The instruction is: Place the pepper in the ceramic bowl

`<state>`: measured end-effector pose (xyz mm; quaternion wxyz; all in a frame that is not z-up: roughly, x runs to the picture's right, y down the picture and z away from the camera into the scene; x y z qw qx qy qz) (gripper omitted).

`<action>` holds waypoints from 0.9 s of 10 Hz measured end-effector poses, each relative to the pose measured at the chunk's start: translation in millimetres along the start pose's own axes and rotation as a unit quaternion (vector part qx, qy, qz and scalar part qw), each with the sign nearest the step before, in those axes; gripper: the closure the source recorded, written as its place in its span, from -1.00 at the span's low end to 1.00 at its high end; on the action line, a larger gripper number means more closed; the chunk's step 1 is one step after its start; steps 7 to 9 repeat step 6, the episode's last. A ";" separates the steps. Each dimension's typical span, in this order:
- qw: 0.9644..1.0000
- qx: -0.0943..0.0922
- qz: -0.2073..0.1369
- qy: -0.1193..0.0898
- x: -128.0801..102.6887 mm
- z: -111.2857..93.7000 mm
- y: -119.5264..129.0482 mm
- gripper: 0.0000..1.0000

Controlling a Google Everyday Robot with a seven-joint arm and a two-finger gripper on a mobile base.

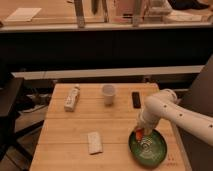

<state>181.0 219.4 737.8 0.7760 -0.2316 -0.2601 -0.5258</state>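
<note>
While the white robot arm (175,111) reaches in from 3 o'clock, these lines hold:

Hand: the hand (141,131) hangs at the arm's lower end, pointing down over the 10 o'clock rim of the bowl; whether it is clenched or released cannot be told.
Pepper: the small, slim red-orange pepper (138,134) shows right at the tip of the hand, touching or just above the bowl's 10 o'clock edge; which of the 2 cannot be told.
Bowl: the round, shallow, glossy dark green ceramic bowl (148,146) with a pale pattern in its centre sits at about 4 o'clock on the worktop, near the front right corner.
Worktop: the light wooden slatted worktop (75,130) carries everything.
Cup: 1 small white cup (108,94) stands upright at about 12 o'clock, well apart from the bowl.
Dark item: 1 flat black rectangular object (136,99) lies at 1 o'clock, just beside the cup.
Bottle: 1 pale bottle lying on its side (72,98) rests at 10 o'clock.
Packet: 1 whitish rectangular packet (94,142) lies at 6 o'clock, well apart from the bowl.
</note>
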 end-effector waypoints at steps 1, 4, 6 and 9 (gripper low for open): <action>1.000 0.000 0.000 0.000 -0.1 -0.2 0.0 0.02; 1.000 -0.001 -0.001 0.000 -0.9 0.6 0.6 0.30; 1.000 -0.001 -0.002 0.000 -1.5 1.5 1.0 0.38; 1.000 -0.001 -0.002 0.000 -1.5 1.5 1.0 0.38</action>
